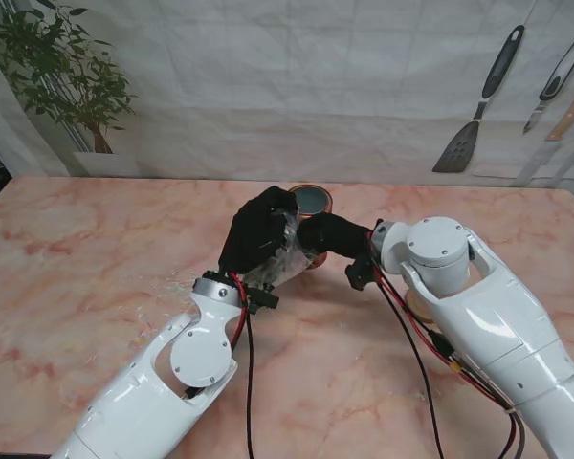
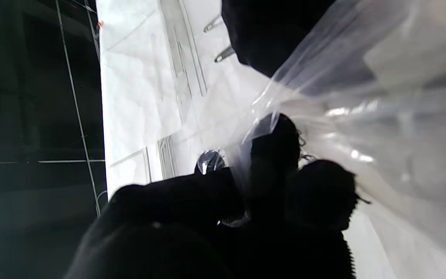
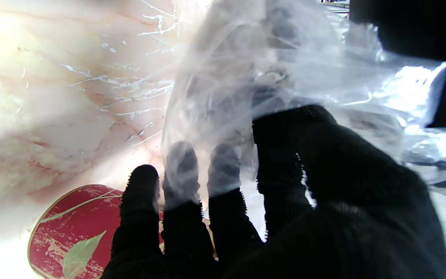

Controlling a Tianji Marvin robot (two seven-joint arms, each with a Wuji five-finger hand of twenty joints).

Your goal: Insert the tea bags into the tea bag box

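As both meet: left robot hand point(image 1: 258, 229) clutches plastic bag point(image 1: 285, 256)
Right robot hand point(image 1: 333, 233): fingers inside bag
Tin point(image 1: 312, 200): just beyond

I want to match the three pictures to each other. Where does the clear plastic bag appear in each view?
Stand view: the clear plastic bag is at the table's middle, between the left hand and the right hand.
Left wrist view: it fills the side beyond the dark fingers.
Right wrist view: it drapes over the fingers; the red tin lid shows beside them.
Shared landmark: the bag itself, held by both black-gloved hands.
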